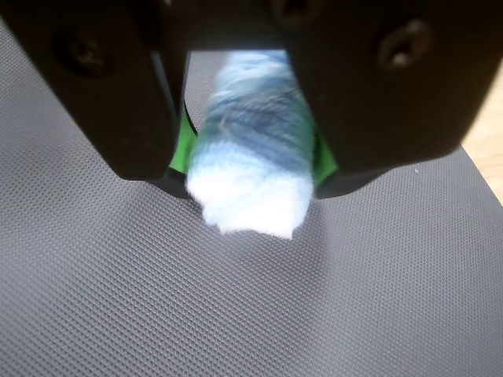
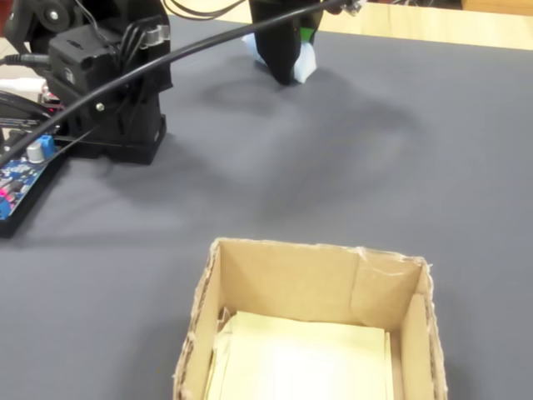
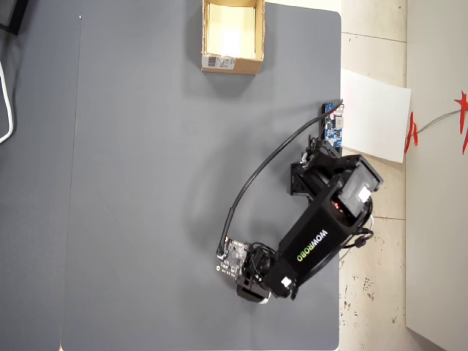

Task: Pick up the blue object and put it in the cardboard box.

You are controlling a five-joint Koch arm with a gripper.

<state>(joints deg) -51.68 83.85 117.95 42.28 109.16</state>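
Fuzzy, pale blue object (image 1: 250, 149) sits squeezed between the black end effector (image 1: 250, 177) jaws, low over the dimpled grey worktop (image 1: 236, 306).

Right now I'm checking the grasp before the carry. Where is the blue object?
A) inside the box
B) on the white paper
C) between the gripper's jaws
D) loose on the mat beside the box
C: in the wrist view the blue object sits squeezed between the green-padded jaws of the gripper, while the box holds only pale yellow sheets.
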